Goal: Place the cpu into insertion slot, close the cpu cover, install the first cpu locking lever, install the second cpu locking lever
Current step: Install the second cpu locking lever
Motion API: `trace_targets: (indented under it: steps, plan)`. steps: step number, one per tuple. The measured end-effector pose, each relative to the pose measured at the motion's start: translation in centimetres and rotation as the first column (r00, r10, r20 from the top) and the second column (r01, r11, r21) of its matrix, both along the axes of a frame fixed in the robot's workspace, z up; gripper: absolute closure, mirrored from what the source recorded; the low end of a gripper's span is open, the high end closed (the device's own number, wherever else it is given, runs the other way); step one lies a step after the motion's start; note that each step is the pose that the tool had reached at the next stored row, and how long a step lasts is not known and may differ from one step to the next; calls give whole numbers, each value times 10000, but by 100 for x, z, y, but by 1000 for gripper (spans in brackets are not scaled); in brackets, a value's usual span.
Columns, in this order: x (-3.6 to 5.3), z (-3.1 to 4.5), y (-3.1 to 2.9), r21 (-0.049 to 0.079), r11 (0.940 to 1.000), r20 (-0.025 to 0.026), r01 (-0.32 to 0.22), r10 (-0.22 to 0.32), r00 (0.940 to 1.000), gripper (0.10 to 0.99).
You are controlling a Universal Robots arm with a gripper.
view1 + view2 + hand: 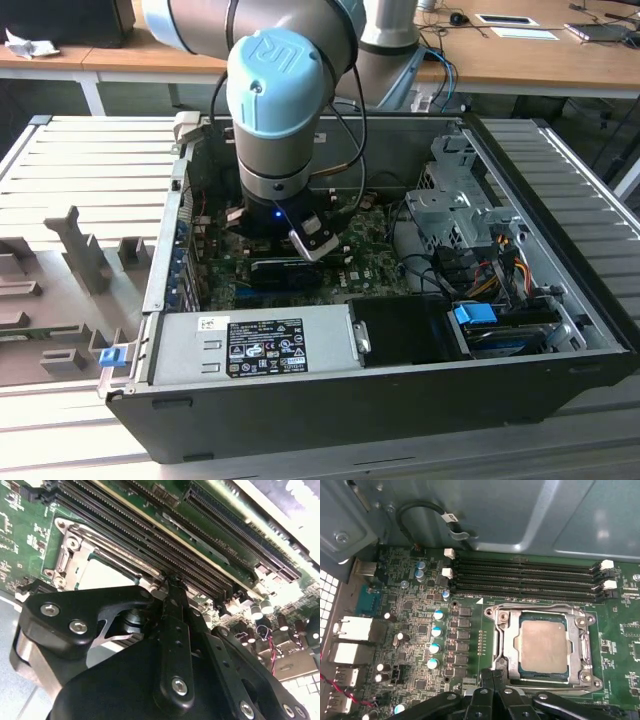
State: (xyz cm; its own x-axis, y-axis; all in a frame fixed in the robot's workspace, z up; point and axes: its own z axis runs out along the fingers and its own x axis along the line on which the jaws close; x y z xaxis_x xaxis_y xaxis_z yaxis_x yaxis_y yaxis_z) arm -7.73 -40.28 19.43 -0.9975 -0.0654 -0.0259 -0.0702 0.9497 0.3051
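Observation:
The cpu [542, 647] lies silver-grey side up in the insertion slot [540, 620] on the green board. The cpu cover [582, 645], a silver frame, lies flat around it, with thin metal levers [535, 605] running along two sides of it. My gripper [493, 678] hovers at one corner of the socket, its two black fingers pressed together, with nothing visible between them. In the second wrist view the gripper [172, 580] points its tip at the edge of the socket, next to the cpu [105, 577] and the cover [70, 545]. In the exterior view my arm [275, 90] reaches down into the open computer case.
Long black memory slots [525, 577] run right beside the socket. Capacitors [436, 630] and rear ports [355, 630] crowd the other side. The case wall [520, 515] rises just behind the board. A power supply [260, 345], drive cage [450, 200] and cables [500, 260] fill the case.

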Motion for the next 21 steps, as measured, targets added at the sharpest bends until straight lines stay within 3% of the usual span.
trace_targets:
  steps: [3,8,21]
  plan:
    - [-36,-8,0,36,10000,7,1,-1,10000,980]
    - [-37,113,0,40,10000,8,0,-1,10000,980]
    - [-37,292,0,32,10000,-14,1,-1,10000,980]
